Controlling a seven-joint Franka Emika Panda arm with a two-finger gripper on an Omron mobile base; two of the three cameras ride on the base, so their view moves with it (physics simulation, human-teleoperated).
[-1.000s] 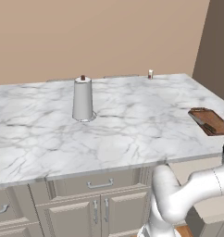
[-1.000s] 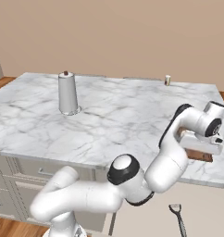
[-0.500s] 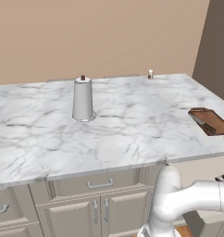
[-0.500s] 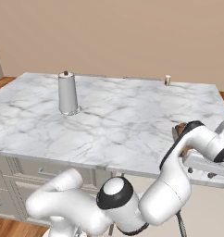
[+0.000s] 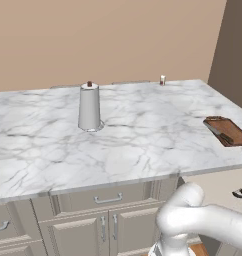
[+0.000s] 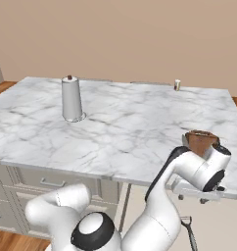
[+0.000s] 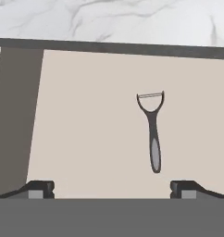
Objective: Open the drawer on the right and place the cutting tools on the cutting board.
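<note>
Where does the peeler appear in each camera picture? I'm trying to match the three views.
Left base view: peeler at the right edge, low, partly cut off.
Right base view: bottom right, below the gripper.
Hand view: right of centre, lying in the drawer, blade end toward the countertop.
Shared landmark: the marble countertop.

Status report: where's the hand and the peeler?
Hand open, empty, above open pale beige drawer. Dark grey Y-shaped peeler lies flat inside, untouched. Nothing in the way.
</note>
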